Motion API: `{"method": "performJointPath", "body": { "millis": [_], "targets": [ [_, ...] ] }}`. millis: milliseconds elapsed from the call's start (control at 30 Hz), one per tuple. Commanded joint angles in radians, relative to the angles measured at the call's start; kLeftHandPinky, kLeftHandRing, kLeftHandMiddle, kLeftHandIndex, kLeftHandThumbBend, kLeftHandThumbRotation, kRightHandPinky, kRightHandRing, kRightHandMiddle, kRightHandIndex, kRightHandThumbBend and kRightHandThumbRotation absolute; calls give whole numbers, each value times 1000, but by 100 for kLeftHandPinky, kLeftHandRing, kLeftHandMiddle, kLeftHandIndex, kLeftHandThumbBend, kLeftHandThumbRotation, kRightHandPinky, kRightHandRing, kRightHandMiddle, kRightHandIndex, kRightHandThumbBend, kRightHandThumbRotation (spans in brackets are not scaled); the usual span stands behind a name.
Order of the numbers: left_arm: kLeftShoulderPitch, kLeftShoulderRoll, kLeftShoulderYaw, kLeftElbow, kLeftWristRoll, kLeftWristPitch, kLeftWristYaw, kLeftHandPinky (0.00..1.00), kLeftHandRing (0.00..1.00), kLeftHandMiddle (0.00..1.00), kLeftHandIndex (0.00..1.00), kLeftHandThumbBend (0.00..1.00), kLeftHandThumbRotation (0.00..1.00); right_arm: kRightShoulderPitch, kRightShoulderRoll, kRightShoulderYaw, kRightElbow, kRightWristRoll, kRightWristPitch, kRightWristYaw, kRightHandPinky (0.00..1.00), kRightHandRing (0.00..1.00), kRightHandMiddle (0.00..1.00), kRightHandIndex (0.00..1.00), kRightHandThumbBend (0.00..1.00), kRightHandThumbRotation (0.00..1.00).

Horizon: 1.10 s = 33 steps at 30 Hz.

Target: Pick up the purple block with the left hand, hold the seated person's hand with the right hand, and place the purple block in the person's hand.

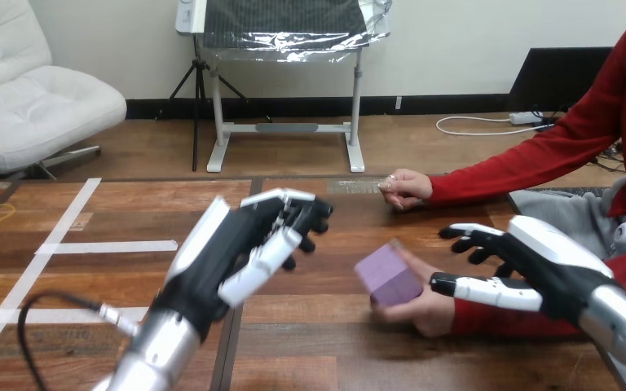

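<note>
The small purple cube-shaped block (pixel 387 275) is lying in the person's upturned hand (pixel 425 314), which is resting low over the dark wooden plank table (pixel 318 346) at the near right. The robot's right hand (pixel 538 267) is sitting just beside that hand with its fingers spread fairly straight and its thumb reaching across the wrist (whether it is actually gripping, I cannot tell). The robot's left hand (pixel 240 248) is hovering left of the block, apart from it, fingers loosely bent and holding nothing. The person's other hand (pixel 405 189) is resting farther back on the table.
</note>
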Motion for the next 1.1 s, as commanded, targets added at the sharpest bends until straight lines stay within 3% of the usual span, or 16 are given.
{"method": "performJointPath", "body": {
  "millis": [0,133,267,500,733,900,1067],
  "targets": [
    [61,-15,34,-123,-40,-42,22,48,62,67,67,45,94,21,37,-92,-160,20,1,-93,62,80,85,90,99,100],
    [114,-17,34,-154,-50,-53,23,49,63,68,68,45,94,65,61,-113,-212,58,4,-107,64,81,86,91,97,100],
    [178,-24,36,-165,-44,-108,43,52,65,69,68,44,94,125,109,-141,-273,123,-17,-133,66,83,88,92,97,100],
    [252,-42,31,-165,-66,-179,62,59,70,73,69,42,94,210,174,-161,-359,192,-50,-171,72,85,89,92,98,100],
    [308,-56,18,-165,-113,-223,50,66,75,78,71,37,95,295,261,-160,-407,288,-158,-199,79,88,91,93,93,100],
    [330,-68,17,-160,-130,-242,46,69,77,80,73,35,96,340,305,-153,-436,319,-203,-204,83,89,91,92,92,100],
    [366,-79,18,-163,-145,-260,49,70,79,81,74,35,97,398,363,-127,-460,358,-284,-198,85,89,91,92,90,100]
  ]
}}
